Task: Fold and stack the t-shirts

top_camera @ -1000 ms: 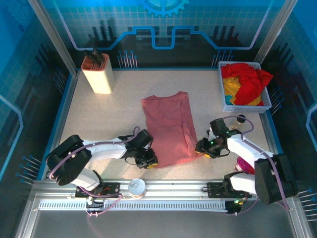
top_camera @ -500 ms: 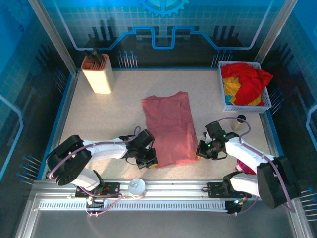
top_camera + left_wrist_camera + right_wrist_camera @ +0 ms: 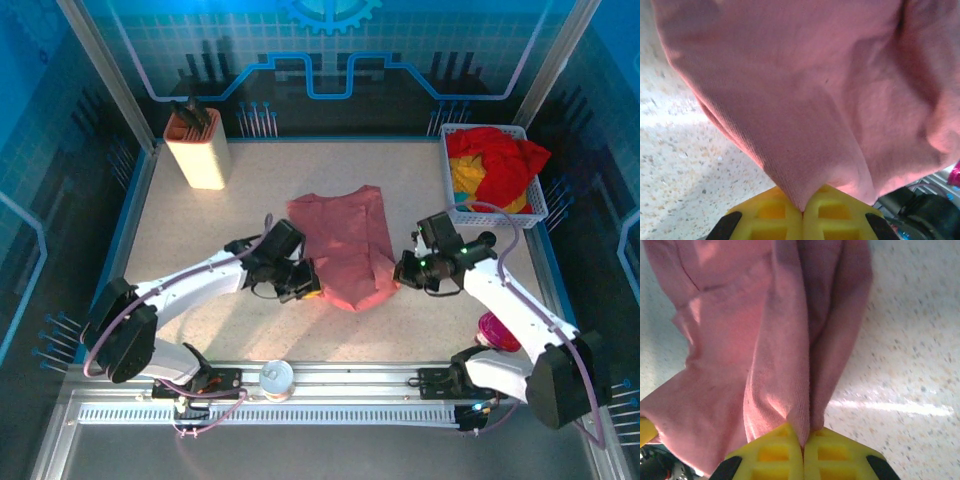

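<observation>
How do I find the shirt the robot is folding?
In the middle of the speckled table lies the salmon-pink t-shirt, left gripper and right gripper pinching its near edge. It alone is spread out; the red and yellow shirts sit bunched in the white basket.

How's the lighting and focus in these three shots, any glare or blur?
Top external: sharp, blue-tinted walls, soft shadows on the speckled table. Left wrist: dusty salmon-pink cloth t-shirt crisp, weave visible. Right wrist: bright glare streak across the tabletop, shirt folds shadowed.
</observation>
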